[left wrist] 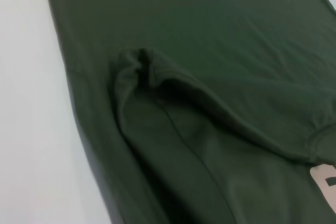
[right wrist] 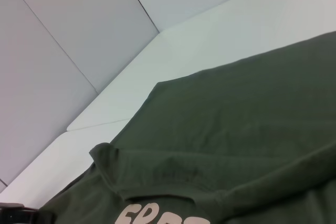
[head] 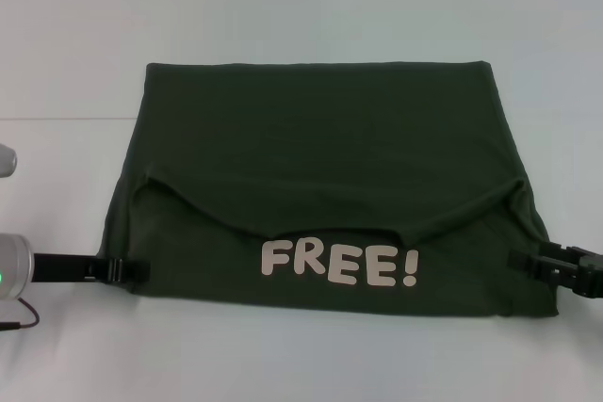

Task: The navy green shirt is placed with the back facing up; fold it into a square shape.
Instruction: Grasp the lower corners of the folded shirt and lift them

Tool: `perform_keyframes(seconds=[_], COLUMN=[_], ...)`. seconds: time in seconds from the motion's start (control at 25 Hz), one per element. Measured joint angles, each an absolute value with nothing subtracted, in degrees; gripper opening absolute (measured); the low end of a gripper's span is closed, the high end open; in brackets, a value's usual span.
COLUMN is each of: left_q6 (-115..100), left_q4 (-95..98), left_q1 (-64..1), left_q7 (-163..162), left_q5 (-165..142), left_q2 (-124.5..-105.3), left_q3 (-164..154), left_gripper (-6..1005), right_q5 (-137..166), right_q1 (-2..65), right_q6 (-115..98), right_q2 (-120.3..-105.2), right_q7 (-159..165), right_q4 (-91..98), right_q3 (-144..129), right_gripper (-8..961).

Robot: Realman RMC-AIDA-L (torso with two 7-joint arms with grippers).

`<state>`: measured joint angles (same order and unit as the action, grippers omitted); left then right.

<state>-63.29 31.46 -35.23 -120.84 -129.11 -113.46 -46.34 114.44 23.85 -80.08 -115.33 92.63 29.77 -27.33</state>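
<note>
Shirt: the navy green shirt (head: 320, 185) lies mid-counter, folded, far layer draped toward the near hem, cream "FREE!" (head: 339, 264) showing.
Left pincer (head: 137, 270): at the near left edge; grip impossible to tell.
Right pincer (head: 528, 261): at the near right edge; likewise unclear.
Counter (head: 283, 7): white.

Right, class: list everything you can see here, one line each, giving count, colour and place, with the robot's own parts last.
shirt: one, dark olive green, lying flat mid-table, partly folded.
lettering: one word, "FREE!", cream, on the shirt's near part.
table: one, white, under the shirt.
cable: one, dark, on the table near the left arm.
left gripper: one, black, at the shirt's near left edge.
right gripper: one, black, at the shirt's near right edge.
</note>
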Motion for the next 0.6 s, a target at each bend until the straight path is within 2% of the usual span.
perform_keyframes(seconds=[0.04, 0.24, 0.36, 0.48, 0.6], left_q6=[-63.2, -63.4, -63.6, -63.7, -63.8], left_q4=[31.5, 31.5, 31.5, 31.5, 31.5], left_q1=[-35.2, -35.2, -35.2, -35.2, -35.1], left_q7=[-120.8, -120.8, -120.8, -120.8, -120.7], left_q5=[-129.1, -129.1, -129.1, -129.1, -129.1], left_q2=[-113.36, -113.22, -113.12, -112.98, -112.93], left_q3=[-46.3, -46.0, -46.0, -46.1, -46.1], left_gripper=[97, 40, 40, 41, 41], right_q5=[115.0, 117.4, 120.6, 127.5, 137.0], right_q1=[24.0, 24.2, 24.4, 25.9, 30.0], right_q6=[-80.2, -82.8, -86.0, -87.4, -90.0], right_q2=[-115.22, -114.9, -114.66, -113.38, -111.48], right_q7=[93.9, 104.3, 116.4, 132.8, 146.0], right_q4=[30.3, 37.9, 47.3, 54.7, 56.9], right_q3=[-27.3, -27.4, -27.4, -28.3, -29.9], right_gripper=[944, 942, 943, 944, 944])
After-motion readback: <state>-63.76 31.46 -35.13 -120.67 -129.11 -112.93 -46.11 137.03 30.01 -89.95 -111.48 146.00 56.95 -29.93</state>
